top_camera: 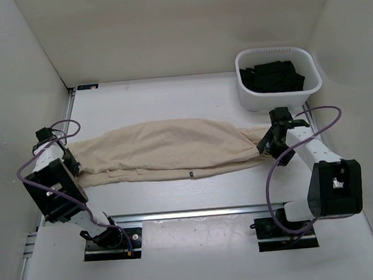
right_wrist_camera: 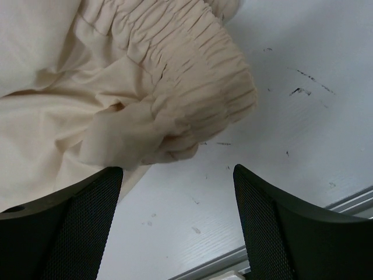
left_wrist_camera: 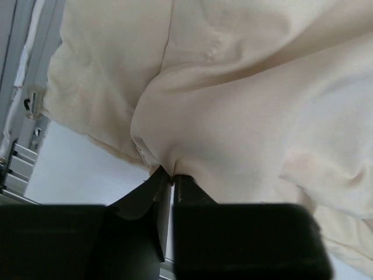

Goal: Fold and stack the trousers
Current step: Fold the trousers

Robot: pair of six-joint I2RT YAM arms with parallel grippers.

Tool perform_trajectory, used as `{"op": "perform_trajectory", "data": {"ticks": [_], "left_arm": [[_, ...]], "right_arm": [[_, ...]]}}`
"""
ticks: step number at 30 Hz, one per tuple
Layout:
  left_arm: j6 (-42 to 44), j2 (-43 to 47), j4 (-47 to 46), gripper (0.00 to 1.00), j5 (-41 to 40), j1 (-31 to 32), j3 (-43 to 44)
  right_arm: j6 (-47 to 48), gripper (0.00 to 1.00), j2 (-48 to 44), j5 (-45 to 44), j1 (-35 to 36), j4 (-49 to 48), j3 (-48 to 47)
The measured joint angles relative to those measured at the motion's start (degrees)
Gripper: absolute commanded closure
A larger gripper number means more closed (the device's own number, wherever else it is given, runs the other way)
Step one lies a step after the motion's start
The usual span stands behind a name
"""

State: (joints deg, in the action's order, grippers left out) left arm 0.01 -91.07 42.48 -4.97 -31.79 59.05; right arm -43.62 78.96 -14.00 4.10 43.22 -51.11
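Note:
The beige trousers lie stretched left to right across the table, with a small dark tag at the near edge. My left gripper is at their left end, shut on a pinch of the beige fabric; the cloth bunches at the fingertips. My right gripper is open at the right end. In the right wrist view the gathered elastic waistband lies just ahead of and between the open fingers, not gripped.
A white tub holding black garments stands at the back right, close behind the right gripper. White walls enclose the table on three sides. A metal rail runs along the near edge by the arm bases.

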Motion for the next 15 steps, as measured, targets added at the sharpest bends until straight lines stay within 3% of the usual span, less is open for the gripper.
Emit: {"op": "perform_trajectory", "data": {"ticks": [15], "left_arm": [[0.0, 3.6, -4.3, 0.86, -3.6, 0.0, 0.5]], "right_arm": [[-0.4, 0.22, 5.2, -2.5, 0.0, -1.9, -2.1]]}}
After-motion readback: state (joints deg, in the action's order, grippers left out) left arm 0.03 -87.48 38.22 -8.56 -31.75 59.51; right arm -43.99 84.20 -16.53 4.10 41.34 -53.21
